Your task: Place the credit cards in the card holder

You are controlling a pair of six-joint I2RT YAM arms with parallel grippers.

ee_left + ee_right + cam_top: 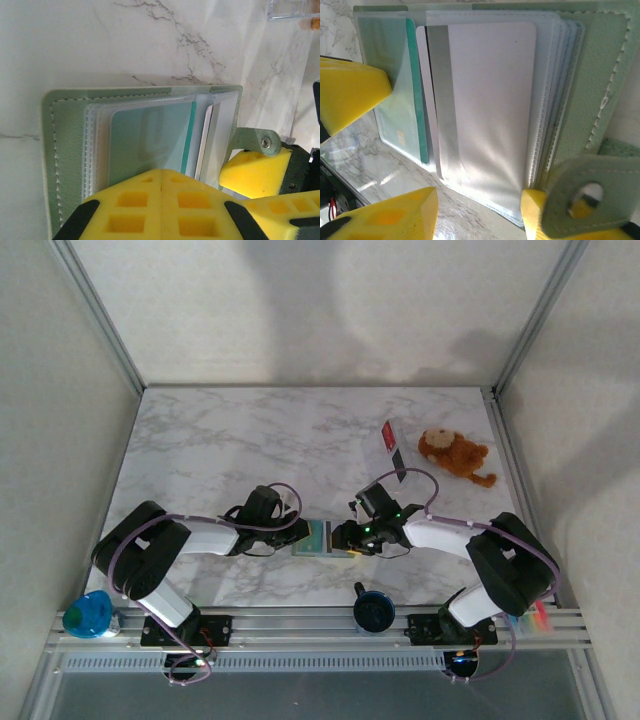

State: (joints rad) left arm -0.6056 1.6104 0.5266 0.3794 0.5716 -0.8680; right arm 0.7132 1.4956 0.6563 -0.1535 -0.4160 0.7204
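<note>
Left arm [190, 540] and right arm [450, 535] folded inward, low over front-centre of table [200, 440]. Open grey-green card holder [67, 150] flat there. Left gripper [161, 176] pads pressed together at its near edge. Right gripper [477, 200] fingers spread at opposite end. White card [490, 100] inside clear sleeve [545, 125]. Red card [391, 440] beside plush monkey [452, 454].

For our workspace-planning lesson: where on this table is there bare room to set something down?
Free: the far-left table top between the back wall and the left arm, and the middle strip behind the card holder. Crowded: near centre, where the left gripper and right gripper meet at the holder, and far right around the red card and plush toy.
</note>
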